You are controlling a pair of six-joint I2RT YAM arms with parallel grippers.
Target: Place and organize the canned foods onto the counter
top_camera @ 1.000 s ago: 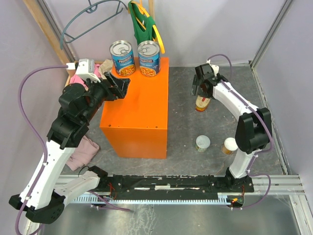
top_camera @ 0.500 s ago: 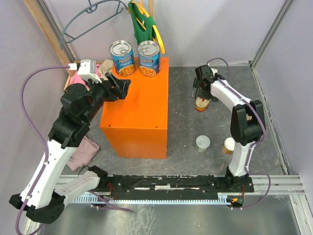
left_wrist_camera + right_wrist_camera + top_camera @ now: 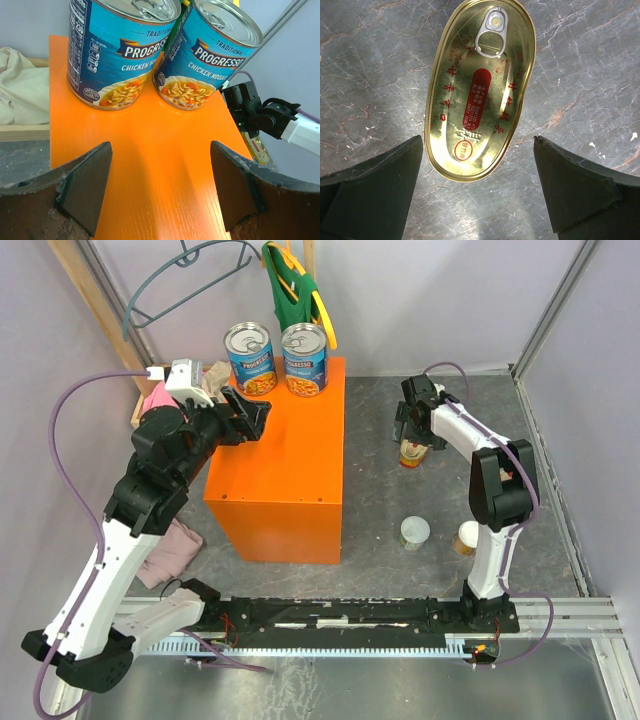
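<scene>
Tin, flat oval gold metal, centred between right gripper's spread jaws; left gripper gapes too; right elbow drew inward since.

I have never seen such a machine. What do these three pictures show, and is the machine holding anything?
You see two robot arms bolted at the near edge of a grey table. Each ends in a two-finger tool. One picture looks down from above. The other two come from a camera on each wrist. Two blue cans stand on the orange box. The left tool hovers open over the box, near the cans, and holds nothing. The right tool is open over an oval tin lying on the table, one finger on each side, not touching it. Two small cans sit nearer the arms' bases.
</scene>
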